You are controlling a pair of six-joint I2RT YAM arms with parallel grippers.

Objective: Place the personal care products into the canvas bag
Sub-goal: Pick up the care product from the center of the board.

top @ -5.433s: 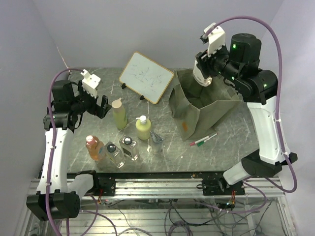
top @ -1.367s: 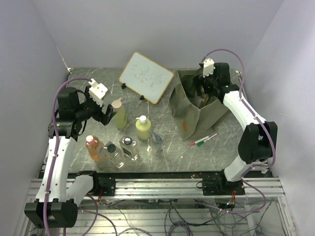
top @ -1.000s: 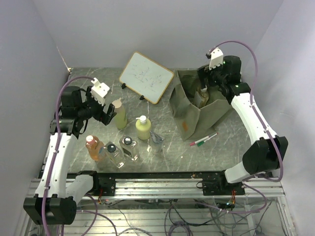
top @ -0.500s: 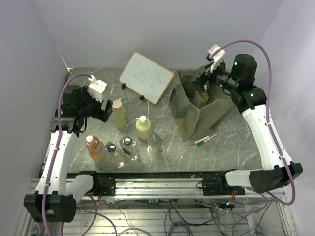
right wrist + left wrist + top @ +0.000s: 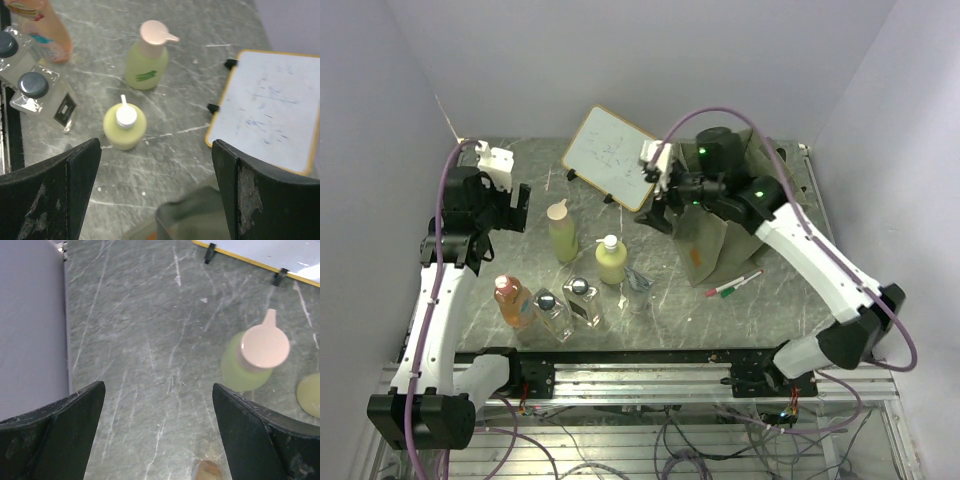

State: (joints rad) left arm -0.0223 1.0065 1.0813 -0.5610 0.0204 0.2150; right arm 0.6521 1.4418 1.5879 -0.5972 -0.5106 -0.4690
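Note:
The canvas bag (image 5: 712,243) stands olive-green at the right, its top partly hidden by my right arm; its rim (image 5: 200,212) shows low in the right wrist view. The personal care products stand on the left half of the table: a pale-green bottle (image 5: 561,233) (image 5: 239,371) (image 5: 145,65), a yellow-green pump bottle (image 5: 611,261) (image 5: 125,127), an orange-pink bottle (image 5: 510,300) (image 5: 45,30), two clear square glass bottles (image 5: 552,312) (image 5: 583,300) and a clear pouch (image 5: 640,280). My left gripper (image 5: 518,205) (image 5: 158,386) hangs open left of the pale-green bottle. My right gripper (image 5: 658,212) (image 5: 156,142) is open and empty at the bag's left edge.
A wood-framed whiteboard (image 5: 613,157) (image 5: 270,107) leans at the back, just behind my right wrist. Red and green marker pens (image 5: 735,284) lie in front of the bag. The grey side wall (image 5: 30,325) runs close on the left.
My right arm has swung left from above the bag's opening to its left edge, near the whiteboard. My left gripper has drawn back to the left, away from the pale-green bottle.

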